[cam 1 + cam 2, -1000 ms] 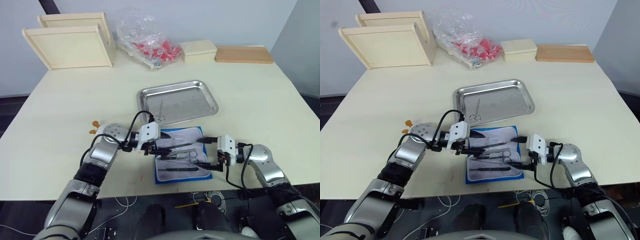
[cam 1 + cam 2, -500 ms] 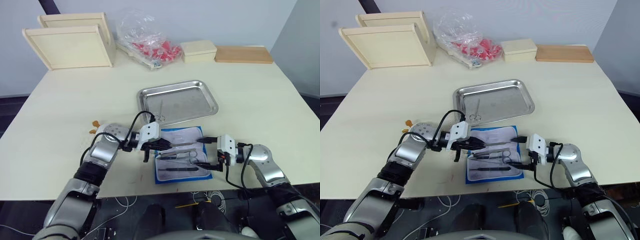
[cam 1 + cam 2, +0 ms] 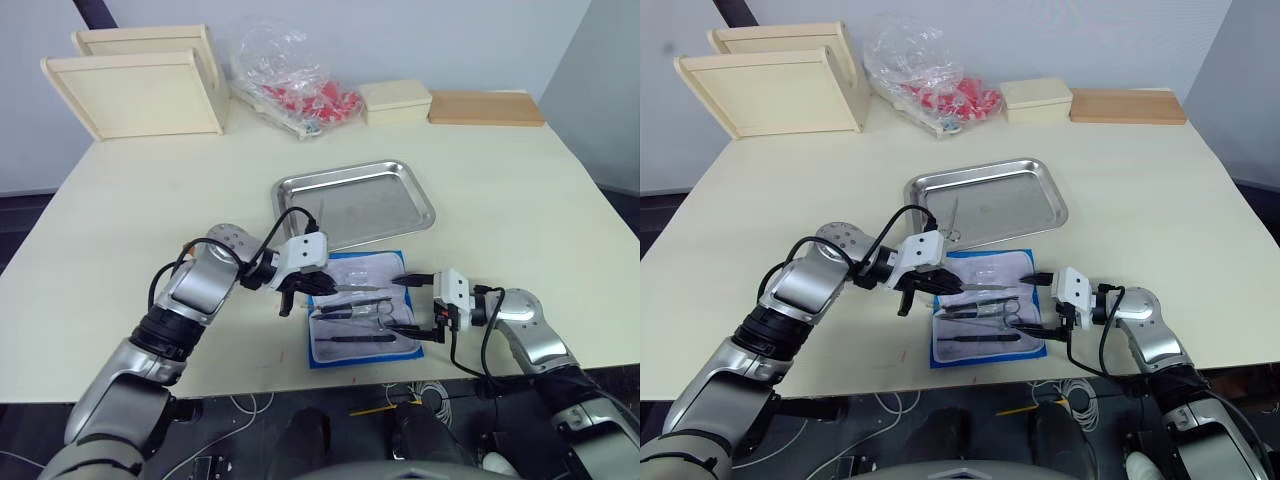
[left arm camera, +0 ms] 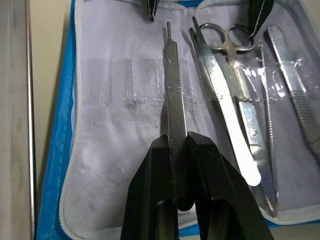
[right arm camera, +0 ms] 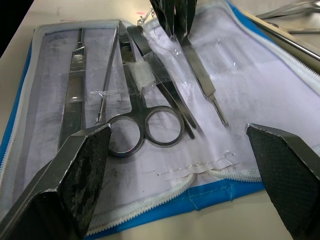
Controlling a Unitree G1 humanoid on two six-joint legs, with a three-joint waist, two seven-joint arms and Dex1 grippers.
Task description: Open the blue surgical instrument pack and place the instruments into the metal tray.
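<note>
The blue pack lies open flat on the bench, near its front edge, with its pale lining facing up. It sits just in front of the metal tray, whose near rim almost meets the pack's far edge. The left tool is over the pack's left part with its two black fingers pinched tight on the end of a slim flat metal handle. The handle runs out straight from the fingers across the lining. Beside it in the pack lie a pair of scissors with ring handles, another flat handle and a thin probe, some under clear strips. One pair of scissors already rests inside the tray at its near left corner. The right tool waits at the pack's right edge, its fingers spread wide and holding nothing. Further back on the bench stand pale wooden boxes and a clear bag of red items.
</note>
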